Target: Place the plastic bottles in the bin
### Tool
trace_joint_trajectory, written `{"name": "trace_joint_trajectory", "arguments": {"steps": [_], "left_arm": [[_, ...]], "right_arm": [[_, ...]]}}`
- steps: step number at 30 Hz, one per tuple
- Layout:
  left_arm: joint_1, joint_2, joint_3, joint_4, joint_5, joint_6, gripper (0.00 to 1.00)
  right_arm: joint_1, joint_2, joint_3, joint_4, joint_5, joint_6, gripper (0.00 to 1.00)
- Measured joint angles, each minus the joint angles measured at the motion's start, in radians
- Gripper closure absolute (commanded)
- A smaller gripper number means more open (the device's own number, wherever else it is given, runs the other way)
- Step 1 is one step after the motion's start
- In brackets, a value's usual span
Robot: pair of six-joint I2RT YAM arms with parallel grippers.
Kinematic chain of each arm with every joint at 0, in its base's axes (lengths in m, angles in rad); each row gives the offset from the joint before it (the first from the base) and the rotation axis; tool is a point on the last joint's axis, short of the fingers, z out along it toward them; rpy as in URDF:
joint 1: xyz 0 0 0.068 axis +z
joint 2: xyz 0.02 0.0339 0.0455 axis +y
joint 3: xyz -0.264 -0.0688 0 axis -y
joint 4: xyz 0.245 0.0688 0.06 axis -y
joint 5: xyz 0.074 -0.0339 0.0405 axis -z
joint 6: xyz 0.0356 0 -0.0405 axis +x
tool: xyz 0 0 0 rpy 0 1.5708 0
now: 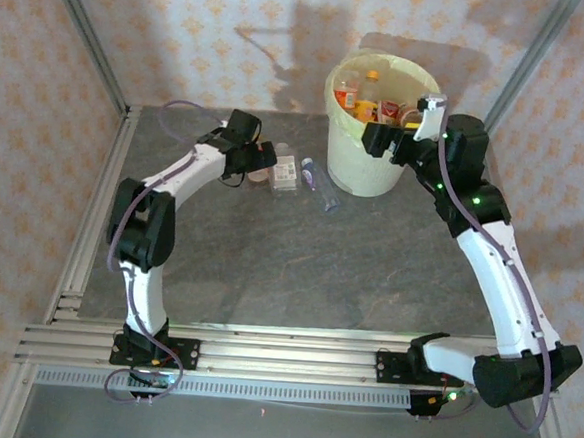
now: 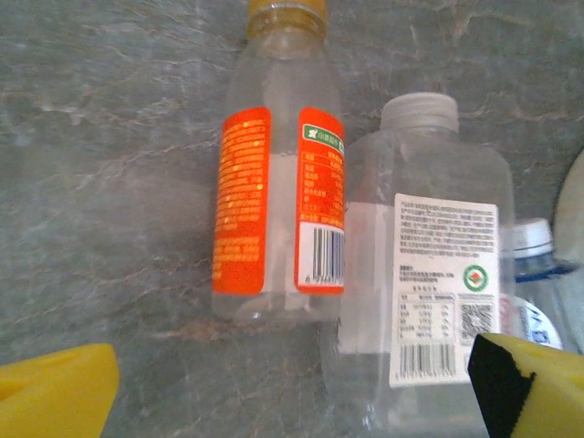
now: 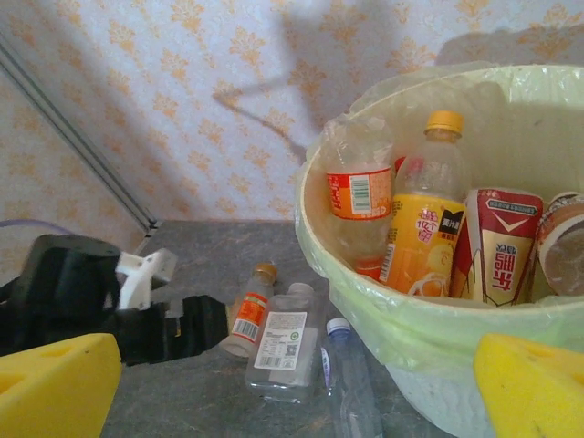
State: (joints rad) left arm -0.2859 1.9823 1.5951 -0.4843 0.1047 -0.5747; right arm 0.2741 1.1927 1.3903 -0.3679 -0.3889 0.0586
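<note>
Three plastic bottles lie side by side on the grey table left of the bin (image 1: 368, 169). One is small with an orange label and orange cap (image 2: 278, 182) (image 3: 246, 310). One is square and clear with a white label (image 2: 429, 265) (image 3: 285, 342) (image 1: 285, 170). One is slim with a blue cap (image 2: 538, 274) (image 3: 351, 383) (image 1: 315, 176). My left gripper (image 2: 292, 401) (image 1: 264, 159) hovers open just short of their bases, its yellow fingertips (image 2: 55, 392) wide apart. My right gripper (image 3: 292, 401) (image 1: 378, 140) is open and holds nothing, beside the bin's front rim.
The bin holds several bottles, among them a clear one with an orange label (image 3: 360, 196) and an orange juice bottle (image 3: 424, 228), plus a red and white cup (image 3: 502, 246). Metal frame posts (image 1: 94, 45) and papered walls close the back. Open grey tabletop (image 1: 298, 270) lies nearer me.
</note>
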Motion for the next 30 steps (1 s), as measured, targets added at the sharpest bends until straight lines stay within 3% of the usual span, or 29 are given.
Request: {"name": "trace_joint_trajectory", "arguments": {"steps": [9,18,23,30], "left_arm": [[0.024,0.201,0.2,-0.04,0.015,0.019,0.14],[0.031,0.227,0.209,-0.071,-0.001,0.075,0.33],[0.031,0.252,0.209,-0.077,0.0,0.09,0.35],[0.033,0.294,0.238,-0.08,-0.002,0.106,0.3]], "right_arm": [[0.0,-0.025,-0.024,-0.025,0.026,0.012,0.01],[0.0,-0.05,-0.034,-0.042,0.05,0.012,0.01],[0.0,-0.05,-0.037,-0.044,0.052,0.021,0.01],[0.0,-0.049,-0.037,-0.044,0.052,0.037,0.01]]}}
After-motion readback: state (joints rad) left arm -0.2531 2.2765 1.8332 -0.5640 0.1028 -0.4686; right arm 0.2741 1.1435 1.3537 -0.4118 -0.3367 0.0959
